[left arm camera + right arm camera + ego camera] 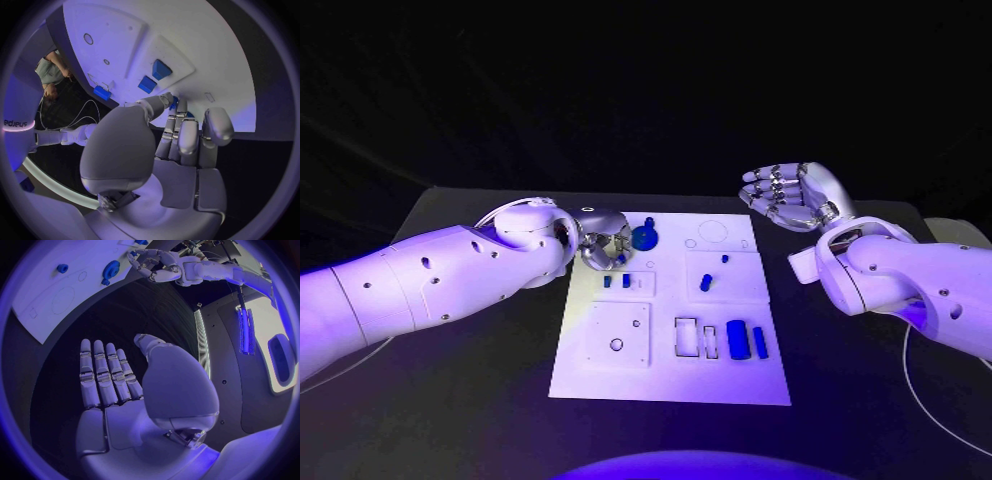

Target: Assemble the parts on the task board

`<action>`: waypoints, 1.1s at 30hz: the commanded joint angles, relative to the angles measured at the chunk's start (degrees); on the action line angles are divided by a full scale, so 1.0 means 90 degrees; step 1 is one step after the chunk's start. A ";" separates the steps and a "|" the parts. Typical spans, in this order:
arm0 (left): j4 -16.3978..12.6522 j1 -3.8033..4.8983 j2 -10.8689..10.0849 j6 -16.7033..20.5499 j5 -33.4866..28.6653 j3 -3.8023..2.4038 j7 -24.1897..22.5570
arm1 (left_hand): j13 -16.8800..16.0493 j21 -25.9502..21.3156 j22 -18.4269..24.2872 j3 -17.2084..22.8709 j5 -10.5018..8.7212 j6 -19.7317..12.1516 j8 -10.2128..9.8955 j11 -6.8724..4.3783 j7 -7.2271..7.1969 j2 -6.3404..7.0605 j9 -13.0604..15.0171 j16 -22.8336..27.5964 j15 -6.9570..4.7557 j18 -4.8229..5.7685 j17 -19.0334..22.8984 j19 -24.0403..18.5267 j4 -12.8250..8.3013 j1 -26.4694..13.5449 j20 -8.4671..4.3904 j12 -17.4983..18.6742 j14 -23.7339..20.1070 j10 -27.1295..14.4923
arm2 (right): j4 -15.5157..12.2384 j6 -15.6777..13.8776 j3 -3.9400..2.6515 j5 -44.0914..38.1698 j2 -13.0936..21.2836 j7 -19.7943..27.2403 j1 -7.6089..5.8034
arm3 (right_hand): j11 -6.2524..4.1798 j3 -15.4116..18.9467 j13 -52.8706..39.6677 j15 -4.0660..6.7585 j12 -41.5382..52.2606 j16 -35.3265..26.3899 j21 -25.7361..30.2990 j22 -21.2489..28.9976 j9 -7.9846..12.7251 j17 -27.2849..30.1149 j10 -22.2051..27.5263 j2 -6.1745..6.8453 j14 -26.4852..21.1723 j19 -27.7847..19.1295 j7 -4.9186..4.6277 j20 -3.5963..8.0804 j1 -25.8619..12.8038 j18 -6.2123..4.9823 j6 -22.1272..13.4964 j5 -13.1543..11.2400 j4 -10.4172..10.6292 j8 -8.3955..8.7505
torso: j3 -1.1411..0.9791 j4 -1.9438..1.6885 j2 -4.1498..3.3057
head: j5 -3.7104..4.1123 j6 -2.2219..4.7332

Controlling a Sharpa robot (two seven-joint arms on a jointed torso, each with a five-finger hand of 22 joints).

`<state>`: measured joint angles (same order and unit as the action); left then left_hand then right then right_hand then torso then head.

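The white task board (672, 375) lies mid-table. My left hand (603, 247) hovers at its far left corner with fingers curled, right beside a round blue part (648, 236) (111, 269). In the left wrist view a bit of blue (174, 103) shows between my thumb tip and the fingers (187, 142); whether it is pinched is unclear. Two small blue parts (617, 281) (155, 76) sit in a plate just nearer to me. A blue peg (707, 281) (102, 92) lies mid-board. Two blue blocks (747, 342) lie near the right edge. My right hand (792, 196) (106, 375) is raised off the board's far right corner, fingers apart, holding nothing.
A raised plate with two holes (619, 336) (106, 45) sits on the board's near left, with rectangular slots (687, 337) beside it. Circle outlines (714, 231) mark the far right corner. The black table (473, 400) surrounds the board. A thin cable (923, 390) trails on the right.
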<state>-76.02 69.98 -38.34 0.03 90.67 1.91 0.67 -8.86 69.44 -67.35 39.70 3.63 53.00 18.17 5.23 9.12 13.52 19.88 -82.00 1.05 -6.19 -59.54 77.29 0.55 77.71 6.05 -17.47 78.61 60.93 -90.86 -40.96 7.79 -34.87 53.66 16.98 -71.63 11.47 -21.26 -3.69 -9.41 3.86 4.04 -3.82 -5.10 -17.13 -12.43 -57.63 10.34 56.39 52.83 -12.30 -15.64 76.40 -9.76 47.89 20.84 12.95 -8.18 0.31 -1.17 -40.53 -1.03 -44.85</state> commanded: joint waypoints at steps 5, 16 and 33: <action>-0.0011 -0.0001 0.0003 -0.0049 -0.0041 -0.0001 0.0035 | 0.0032 -0.0099 0.0093 0.0016 -0.0007 -0.0090 -0.0092 0.0068 0.0031 0.0070 -0.0023 0.0068 0.0042 -0.0007 0.0121 -0.0080 0.0007 -0.0058 0.0030 0.0125 -0.0068 -0.0023 | -0.0003 0.0074 -0.0001 -0.0052 0.0001 0.0058 0.0002 | 0.0001 -0.0001 0.0006 0.0011 -0.0017 -0.0011 -0.0007 0.0008 0.0007 0.0008 -0.0060 -0.0039 0.0047 0.0027 -0.0282 0.0007 0.0019 -0.0087 0.0054 0.0033 -0.0040 0.0020 | -0.0003 -0.0002 0.0002 | -0.0001 -0.0004; -0.0004 -0.0001 -0.0023 -0.0005 -0.0040 -0.0001 0.0086 | 0.0071 -0.0173 0.0165 -0.0036 -0.0004 -0.0457 -0.0362 0.0094 0.0063 0.0175 -0.0115 0.0117 0.0070 -0.0023 0.0270 -0.0112 0.0036 -0.0120 0.0064 0.0346 -0.0148 -0.0086 | -0.0002 0.0090 -0.0001 -0.0052 0.0013 0.0042 0.0002 | 0.0004 0.0002 0.0006 0.0010 -0.0017 -0.0012 -0.0006 0.0014 0.0009 0.0013 -0.0060 -0.0037 0.0047 0.0028 -0.0287 0.0007 0.0017 -0.0087 0.0056 0.0031 -0.0041 0.0023 | -0.0001 0.0002 -0.0003 | 0.0005 -0.0002; -0.0097 -0.0003 -0.0146 0.0208 -0.0045 -0.0008 -0.0009 | 0.0095 -0.0307 0.0305 -0.0107 -0.0007 -0.0462 -0.0387 0.0142 0.0061 0.0211 -0.0120 0.0186 0.0104 -0.0051 0.0500 -0.0181 0.0046 -0.0131 0.0088 0.0496 -0.0239 -0.0280 | 0.0002 0.0101 -0.0001 -0.0068 0.0028 0.0025 0.0002 | 0.0006 0.0004 0.0007 0.0009 -0.0019 -0.0013 -0.0005 0.0023 0.0012 0.0022 -0.0057 -0.0033 0.0046 0.0027 -0.0288 0.0006 0.0018 -0.0086 0.0058 0.0025 -0.0046 0.0028 | 0.0004 -0.0002 0.0000 | 0.0013 0.0004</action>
<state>-76.61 69.94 -39.54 0.74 90.52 1.89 1.18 -8.10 66.93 -64.80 39.03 3.63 48.73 14.76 6.45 9.71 14.82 18.79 -80.52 1.98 -6.19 -55.29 76.14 1.02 76.41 6.74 -13.31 76.83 58.86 -90.83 -40.89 7.79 -34.87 53.89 16.93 -71.63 11.47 -21.26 -3.68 -9.41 3.86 4.04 -3.82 -4.94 -17.07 -12.28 -57.63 10.34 56.39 52.81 -12.16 -15.65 76.40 -9.76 48.03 20.84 12.95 -8.18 0.34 -1.17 -40.53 -0.97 -44.85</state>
